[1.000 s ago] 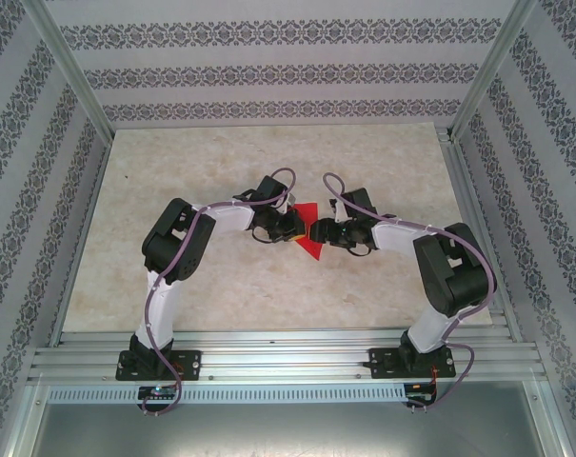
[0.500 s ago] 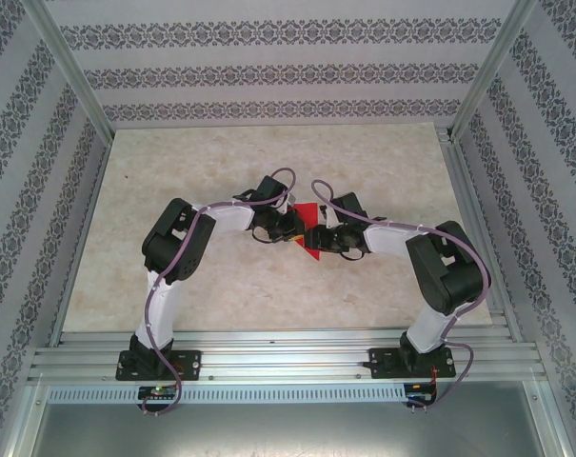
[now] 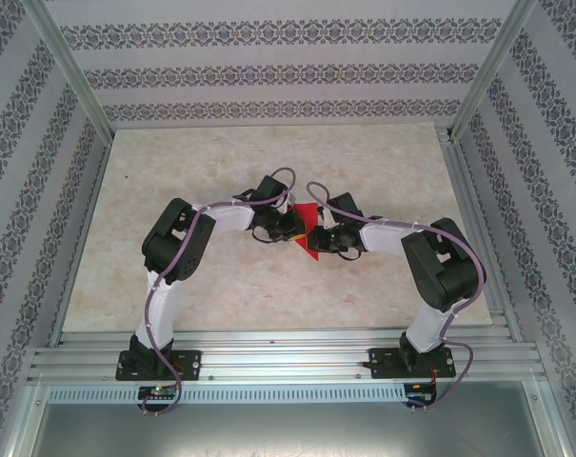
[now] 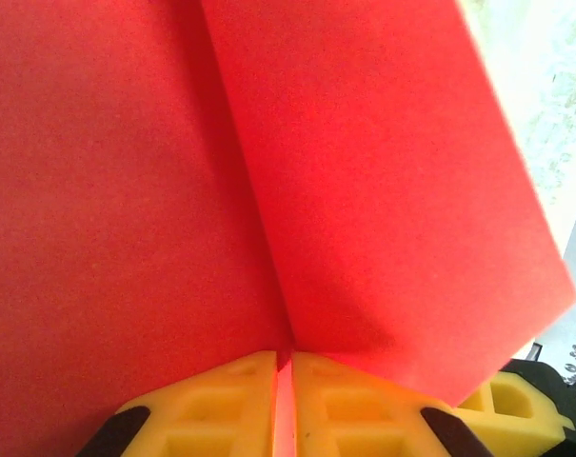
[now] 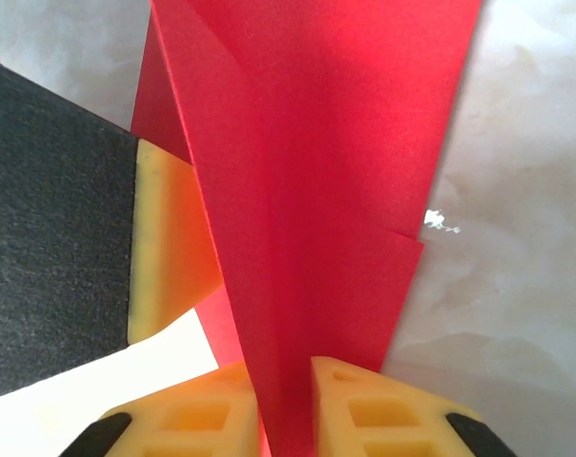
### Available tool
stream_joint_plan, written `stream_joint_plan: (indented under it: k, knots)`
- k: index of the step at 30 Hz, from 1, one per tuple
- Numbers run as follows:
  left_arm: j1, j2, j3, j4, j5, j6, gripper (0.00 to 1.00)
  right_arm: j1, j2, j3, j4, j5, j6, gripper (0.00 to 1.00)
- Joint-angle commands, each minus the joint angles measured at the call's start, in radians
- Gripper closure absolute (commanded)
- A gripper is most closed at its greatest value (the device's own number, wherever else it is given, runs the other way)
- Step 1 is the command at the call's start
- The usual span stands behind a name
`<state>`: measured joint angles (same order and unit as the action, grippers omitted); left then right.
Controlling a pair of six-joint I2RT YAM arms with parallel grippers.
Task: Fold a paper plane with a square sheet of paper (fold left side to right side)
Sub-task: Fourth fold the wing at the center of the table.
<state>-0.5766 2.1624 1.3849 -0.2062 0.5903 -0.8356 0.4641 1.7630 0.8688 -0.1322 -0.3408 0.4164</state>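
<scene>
The red sheet of paper (image 3: pixel 308 234) is folded into a creased wedge and lies at the table's middle between both grippers. My left gripper (image 3: pixel 293 228) is shut on its left part; in the left wrist view the yellow fingers (image 4: pixel 221 409) pinch the paper (image 4: pixel 173 190) at a crease. My right gripper (image 3: pixel 319 237) is closing on its right part; in the right wrist view the layered paper (image 5: pixel 316 171) runs down between the yellow fingers (image 5: pixel 383 409). The two grippers sit almost touching.
The pale marble table (image 3: pixel 268 162) is bordered by metal rails and patterned walls. In the right wrist view the left gripper's yellow finger (image 5: pixel 168 248) and black body (image 5: pixel 49 228) stand close on the left. The right gripper's finger (image 4: pixel 516 409) shows at the left wrist view's lower right.
The right arm has moved left, bringing its gripper nearer the left gripper, and the paper between them looks about the same. The left arm has stayed put.
</scene>
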Motion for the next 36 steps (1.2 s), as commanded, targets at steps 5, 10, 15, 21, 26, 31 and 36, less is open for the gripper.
stream_joint_plan:
  k: [5, 10, 15, 21, 26, 31, 36]
  knots:
    - [-0.013, 0.025, 0.011, -0.018, -0.020, 0.016, 0.84, 0.005, 0.024, 0.018, 0.029, -0.033, -0.029, 0.90]
    - [-0.012, 0.031, 0.012, -0.018, -0.019, 0.015, 0.81, -0.003, 0.022, 0.006, 0.053, -0.053, -0.018, 0.91]
    - [-0.014, 0.039, 0.021, -0.026, -0.018, 0.025, 0.74, -0.038, 0.023, -0.043, 0.128, -0.110, 0.025, 0.91]
    - [-0.014, 0.057, 0.040, -0.051, -0.021, 0.028, 0.68, -0.077, 0.038, -0.076, 0.205, -0.190, 0.062, 0.91]
    - [-0.015, 0.072, 0.053, -0.081, -0.027, 0.036, 0.68, -0.108, 0.074, -0.080, 0.239, -0.250, 0.080, 0.90]
    - [-0.015, 0.095, 0.067, -0.111, -0.035, 0.041, 0.67, -0.134, 0.093, -0.080, 0.260, -0.290, 0.086, 0.87]
    - [-0.014, 0.117, 0.084, -0.136, -0.047, 0.041, 0.67, -0.148, 0.090, -0.076, 0.259, -0.308, 0.085, 0.82]
